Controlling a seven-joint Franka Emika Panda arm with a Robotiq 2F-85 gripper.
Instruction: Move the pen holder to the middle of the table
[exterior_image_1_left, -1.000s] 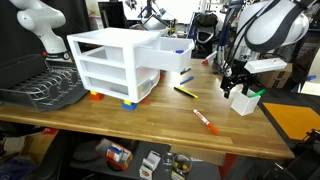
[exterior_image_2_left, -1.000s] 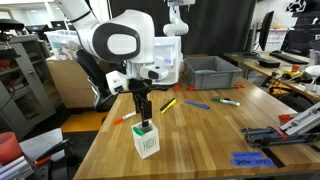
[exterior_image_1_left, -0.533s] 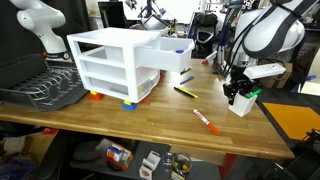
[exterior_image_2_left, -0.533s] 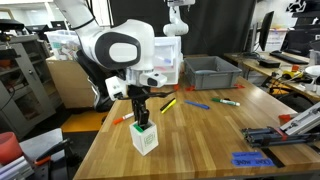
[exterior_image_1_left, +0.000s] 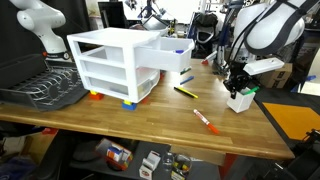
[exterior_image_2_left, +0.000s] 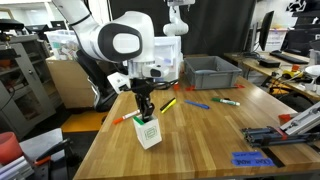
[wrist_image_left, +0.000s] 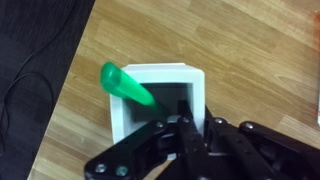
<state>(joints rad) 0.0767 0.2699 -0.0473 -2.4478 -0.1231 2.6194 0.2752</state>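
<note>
Near one end of the table (exterior_image_1_left: 120, 118), the pen holder (exterior_image_2_left: 149, 133) is tilted, with a green marker (wrist_image_left: 127, 87) sticking out of it. The gripper (exterior_image_2_left: 146, 115) comes from above, fingers clamped on one pen holder wall. The drawer unit (exterior_image_1_left: 112, 62) has one drawer out, contents unclear. A grey bin (exterior_image_2_left: 210, 70) stands behind.

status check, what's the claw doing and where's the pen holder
claw shut on pen holder rim, holder tilted. holder near table end. loose markers lie toward the middle.
</note>
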